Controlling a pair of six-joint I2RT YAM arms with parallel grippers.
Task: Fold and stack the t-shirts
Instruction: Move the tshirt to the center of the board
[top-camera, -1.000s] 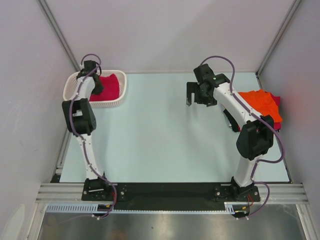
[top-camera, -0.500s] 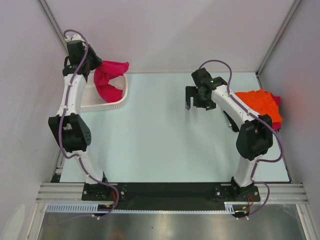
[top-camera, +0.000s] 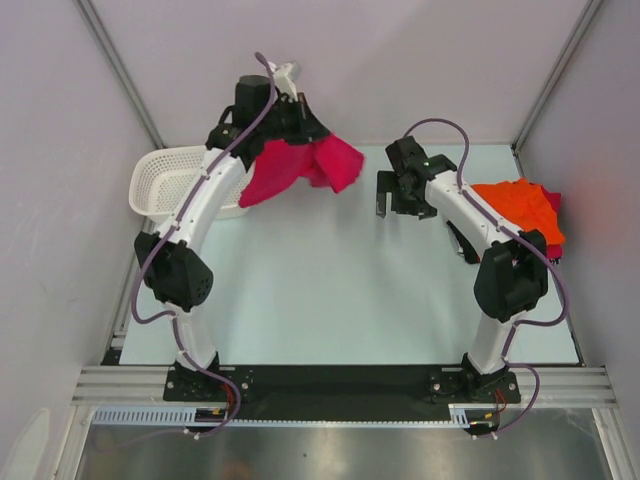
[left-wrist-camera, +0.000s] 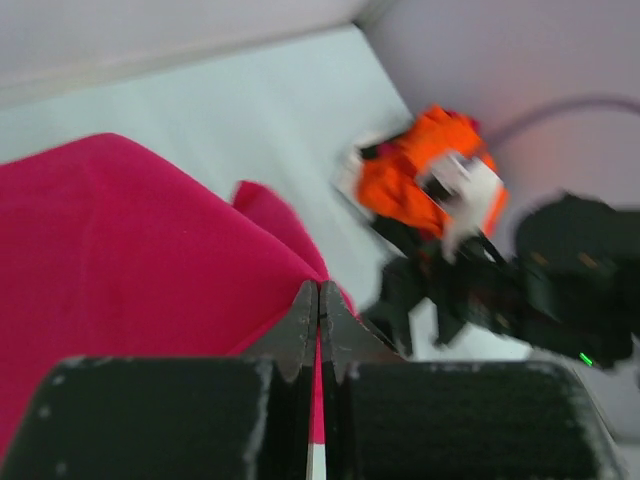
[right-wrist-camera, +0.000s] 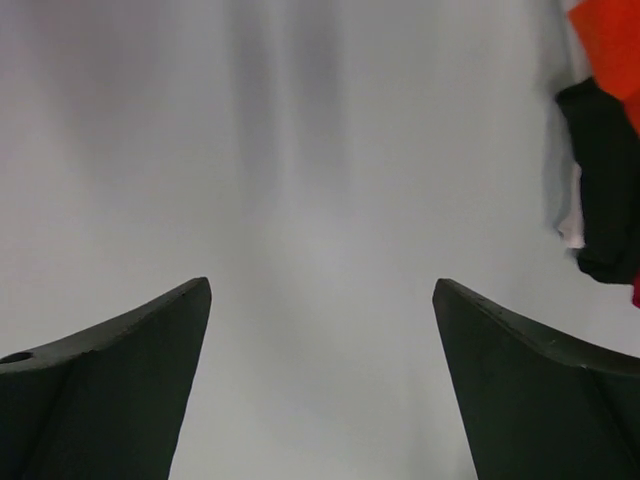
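Lifting the crimson t-shirt out of the white mesh basket, the left gripper now holds it in the air over the far-left part of the table. A second ago the shirt lay in the basket. No cloth shows there now, so extraction looks complete and spreading comes next.

The left jaws are clenched on a pinch of the fabric. The right gripper waits just right of the shirt, jaws spread wide and holding nothing.

The orange t-shirt lies folded at the right edge, on top of the stack, with a crimson sliver beneath it.

The cloth is soft, matte and plain, draping in loose folds. The basket is rigid plastic lattice with a rounded rim. The table is smooth and pale.
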